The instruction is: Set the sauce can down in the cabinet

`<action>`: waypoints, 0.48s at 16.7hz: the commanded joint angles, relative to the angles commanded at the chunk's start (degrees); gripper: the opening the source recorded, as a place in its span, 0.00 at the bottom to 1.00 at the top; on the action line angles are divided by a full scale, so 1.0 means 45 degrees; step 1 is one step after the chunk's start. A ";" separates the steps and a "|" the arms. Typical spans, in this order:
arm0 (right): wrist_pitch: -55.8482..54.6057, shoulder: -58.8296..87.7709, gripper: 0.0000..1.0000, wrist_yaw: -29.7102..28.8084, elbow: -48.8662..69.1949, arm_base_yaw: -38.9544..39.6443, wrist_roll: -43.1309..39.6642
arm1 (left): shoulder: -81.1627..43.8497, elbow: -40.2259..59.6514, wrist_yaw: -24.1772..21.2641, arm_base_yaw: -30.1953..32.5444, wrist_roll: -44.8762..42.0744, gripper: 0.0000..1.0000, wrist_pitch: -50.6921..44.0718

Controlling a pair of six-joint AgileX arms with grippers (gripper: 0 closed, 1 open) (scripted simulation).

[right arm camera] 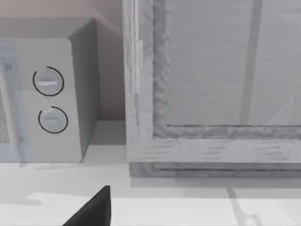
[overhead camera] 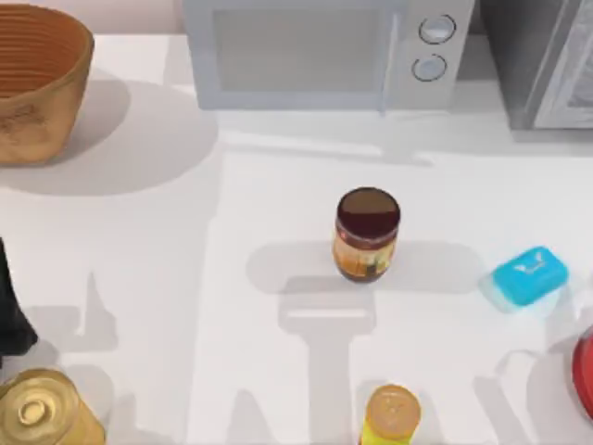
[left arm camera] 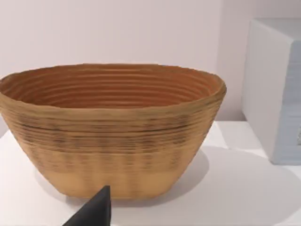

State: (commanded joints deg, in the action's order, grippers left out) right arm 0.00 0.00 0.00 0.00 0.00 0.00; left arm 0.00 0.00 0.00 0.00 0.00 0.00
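Note:
The sauce can (overhead camera: pixel 367 234) stands upright near the middle of the table, with a dark maroon top and an orange-yellow label; nothing holds it. The cabinet (overhead camera: pixel 545 63) is the dark-grey unit at the back right corner, partly cut off; the right wrist view shows its lighter framed front panel (right arm camera: pixel 211 84) close up. My left gripper (left arm camera: pixel 94 214) hangs at the table's left, facing the woven basket, and a dark part of that arm (overhead camera: pixel 9 315) shows at the left edge. My right gripper (right arm camera: pixel 94 209) is at the right, facing the cabinet, well away from the can.
A light-grey microwave (overhead camera: pixel 324 51) with two knobs stands at the back, left of the cabinet. A woven basket (overhead camera: pixel 37 83) fills the back left corner. A gold tin can (overhead camera: pixel 42 413), a yellow bottle with orange cap (overhead camera: pixel 392 414), a blue block (overhead camera: pixel 526 276) and a red object (overhead camera: pixel 584 375) lie nearer the front.

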 joint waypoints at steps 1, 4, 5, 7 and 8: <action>0.0000 0.0000 1.00 0.0000 0.0000 0.0000 0.0000 | 0.0000 0.0000 0.0000 0.0000 0.0000 1.00 0.0000; -0.0171 0.0052 1.00 0.0305 0.0305 0.0216 0.0079 | 0.0000 0.0000 0.0000 0.0000 0.0000 1.00 0.0000; -0.0323 0.0141 1.00 0.0581 0.0590 0.0395 0.0148 | 0.0000 0.0000 0.0000 0.0000 0.0000 1.00 0.0000; -0.0723 0.0559 1.00 0.1321 0.1395 0.0784 0.0299 | 0.0000 0.0000 0.0000 0.0000 0.0000 1.00 0.0000; -0.0956 0.0902 1.00 0.1755 0.1887 0.0965 0.0355 | 0.0000 0.0000 0.0000 0.0000 0.0000 1.00 0.0000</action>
State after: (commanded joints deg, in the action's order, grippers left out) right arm -4.30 4.06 7.90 8.49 4.34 1.60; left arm 0.00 0.00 0.00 0.00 0.00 0.00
